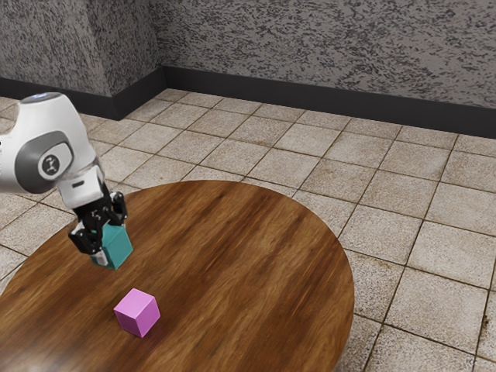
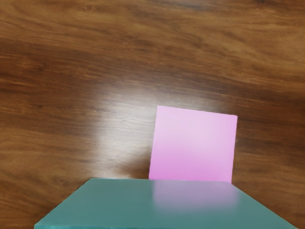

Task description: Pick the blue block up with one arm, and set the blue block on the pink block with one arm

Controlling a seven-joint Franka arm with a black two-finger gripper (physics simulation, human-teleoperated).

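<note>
The blue block (image 1: 116,246) looked more teal, a plain cube, tilted. The gripper (image 1: 101,242) had it pinched between its fingers, up off the table (image 1: 256,256), near the pink block (image 1: 137,312).

Round wooden table (image 1: 256,256), tiled floor (image 1: 434,209)
</note>
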